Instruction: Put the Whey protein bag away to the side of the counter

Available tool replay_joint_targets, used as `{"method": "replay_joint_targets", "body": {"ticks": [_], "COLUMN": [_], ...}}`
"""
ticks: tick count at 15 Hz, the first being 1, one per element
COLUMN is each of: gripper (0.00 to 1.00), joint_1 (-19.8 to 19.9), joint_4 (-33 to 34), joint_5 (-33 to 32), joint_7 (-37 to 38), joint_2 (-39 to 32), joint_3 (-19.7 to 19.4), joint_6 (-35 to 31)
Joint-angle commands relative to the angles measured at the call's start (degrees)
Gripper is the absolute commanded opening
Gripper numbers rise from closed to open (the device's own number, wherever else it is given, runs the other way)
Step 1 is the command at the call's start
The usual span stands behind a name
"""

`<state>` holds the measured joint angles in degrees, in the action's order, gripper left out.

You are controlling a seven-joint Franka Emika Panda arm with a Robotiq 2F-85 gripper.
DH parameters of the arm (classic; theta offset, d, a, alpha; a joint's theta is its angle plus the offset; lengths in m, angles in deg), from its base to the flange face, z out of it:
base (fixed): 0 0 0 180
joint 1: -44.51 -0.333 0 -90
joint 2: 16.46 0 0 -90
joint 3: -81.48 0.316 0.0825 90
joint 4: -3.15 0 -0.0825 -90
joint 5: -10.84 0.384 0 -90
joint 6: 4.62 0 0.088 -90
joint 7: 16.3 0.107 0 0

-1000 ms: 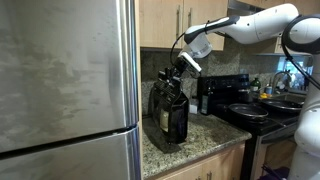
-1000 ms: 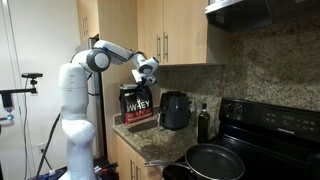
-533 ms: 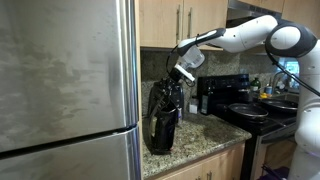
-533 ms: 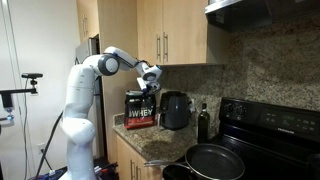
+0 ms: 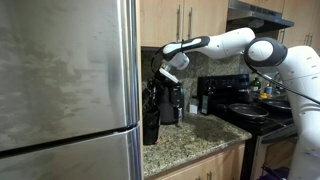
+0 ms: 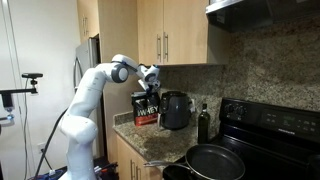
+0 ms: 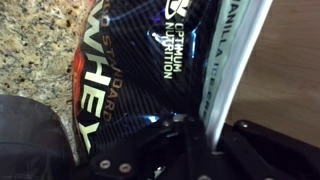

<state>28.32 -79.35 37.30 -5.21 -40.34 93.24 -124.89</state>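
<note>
In an exterior view, the Whey protein bag stands upright on the speckled granite table, at the end nearest the steel refrigerator and just beside its door edge. The end effector sits directly above the bag, at its top edge, with the white arm reaching in from the stove side. The black air fryer is behind the bag and close to it. A dark bottle stands farther along, before the black stove.

In an exterior view from the opposite end, the Whey protein bag shows its red and gold label and rests on the table close to the wooden cabinets. The end effector comes down onto the bag's top. The air fryer stands just beside the bag, then the bottle and a pan on the stove.

In the wrist view, the Whey protein bag fills most of the picture, its lettering running sideways, with the table beyond it. The end effector is clenched on the bag's top edge, where the foil creases between the fingers.
</note>
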Motion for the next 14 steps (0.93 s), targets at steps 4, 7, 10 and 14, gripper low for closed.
{"method": "replay_joint_targets", "body": {"ticks": [4,7,10,14], "gripper": [0.00,0.00,0.00,0.00], "joint_1": [0.61,-0.04,-0.43,-0.49], "joint_4": [0.79,4.79,8.28,12.09], "joint_5": [-1.24,-0.37,-0.39,-1.80], "joint_7": [-0.38,-2.63,-4.75,-8.31], "joint_2": [-2.70,-5.70,-9.29,-14.03], "joint_3": [0.63,1.55,2.82,3.80], "joint_6": [-1.30,-7.57,-15.33,-24.78]}}
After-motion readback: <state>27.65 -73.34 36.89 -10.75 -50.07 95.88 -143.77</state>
